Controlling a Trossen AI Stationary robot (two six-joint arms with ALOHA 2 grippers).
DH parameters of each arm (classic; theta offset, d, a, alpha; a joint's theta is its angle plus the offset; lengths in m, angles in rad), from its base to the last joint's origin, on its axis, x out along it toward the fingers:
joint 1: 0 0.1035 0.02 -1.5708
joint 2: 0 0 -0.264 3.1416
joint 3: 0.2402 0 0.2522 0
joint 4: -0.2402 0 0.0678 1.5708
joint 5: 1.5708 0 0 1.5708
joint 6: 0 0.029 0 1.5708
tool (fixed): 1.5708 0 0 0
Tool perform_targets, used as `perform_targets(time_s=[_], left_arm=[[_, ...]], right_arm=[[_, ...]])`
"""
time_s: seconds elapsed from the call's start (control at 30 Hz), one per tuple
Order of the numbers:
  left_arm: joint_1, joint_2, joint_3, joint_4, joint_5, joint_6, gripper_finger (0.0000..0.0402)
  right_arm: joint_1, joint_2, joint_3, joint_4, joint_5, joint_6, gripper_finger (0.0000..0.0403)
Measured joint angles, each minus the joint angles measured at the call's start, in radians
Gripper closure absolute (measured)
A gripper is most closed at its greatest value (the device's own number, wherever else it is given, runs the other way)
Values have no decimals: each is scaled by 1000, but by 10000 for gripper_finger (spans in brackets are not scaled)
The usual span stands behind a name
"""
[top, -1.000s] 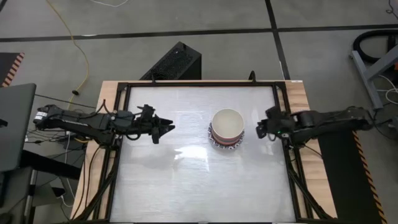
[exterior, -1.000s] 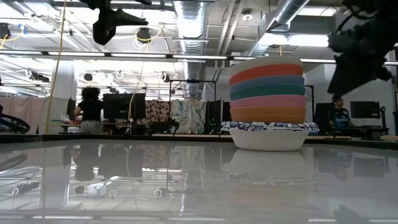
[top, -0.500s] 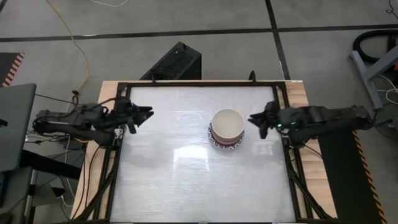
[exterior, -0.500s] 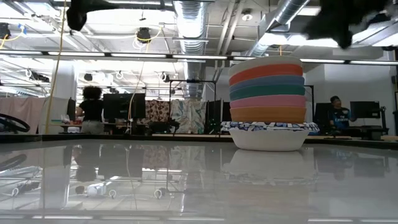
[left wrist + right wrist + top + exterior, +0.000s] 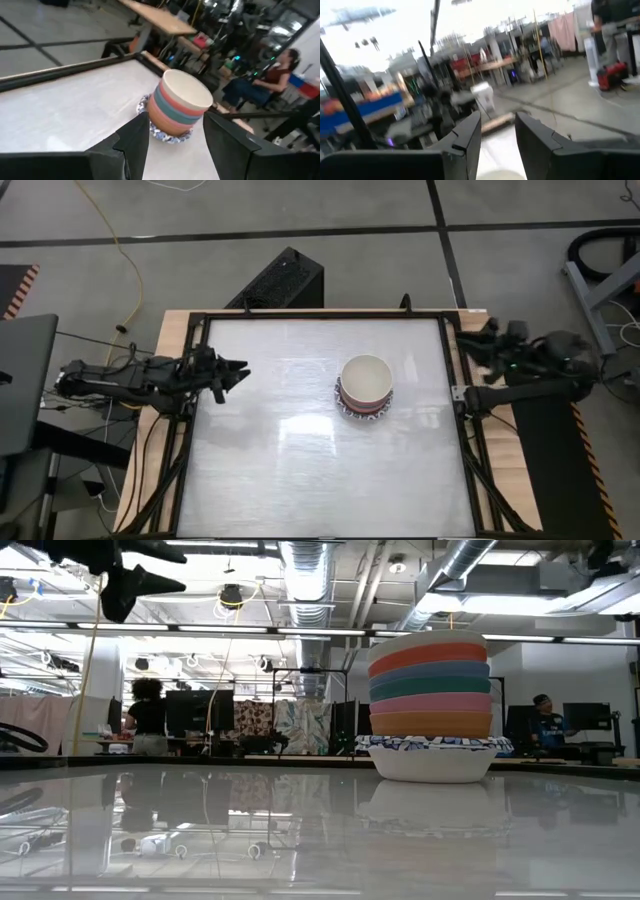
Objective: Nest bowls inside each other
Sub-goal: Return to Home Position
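The bowls (image 5: 366, 387) stand nested in one stack right of the table's middle. A cream bowl is on top, with orange, blue, green and pink ones below it (image 5: 430, 680). The bottom bowl, white with a blue-patterned rim (image 5: 434, 752), rests with its base on the table. My left gripper (image 5: 238, 370) hovers open at the table's left edge and points level at the stack (image 5: 177, 107), well short of it. My right gripper (image 5: 497, 122) is open, raised at the table's right edge (image 5: 482, 345), and holds nothing.
A black frame (image 5: 190, 430) runs round the white table top. A black box (image 5: 282, 280) sits on the floor beyond the far edge. There is bare table on the left, near and far sides of the stack. People stand in the room behind (image 5: 148, 710).
My left gripper has drawn back from the table's middle toward the left edge. My right gripper has risen and pulled away from the stack to the right edge, tipping up from a downward slant to about level. The stack has stayed still.
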Motion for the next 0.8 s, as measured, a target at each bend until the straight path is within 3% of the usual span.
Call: perform_targets(time_s=[0.2,0.43,0.63,0.8], left_arm=[[-20,-138,-137,80,-48,43,226],[-27,-269,-266,192,-28,8,226],[-27,-372,-278,128,38,-3,226],[-27,-420,-277,61,37,-3,226]], right_arm=[[0,-135,0,-1,2,24,262],[0,-130,-35,-30,-14,-17,262],[0,-137,-115,-30,-4,-22,262],[0,-136,-158,-32,-3,-7,262]])
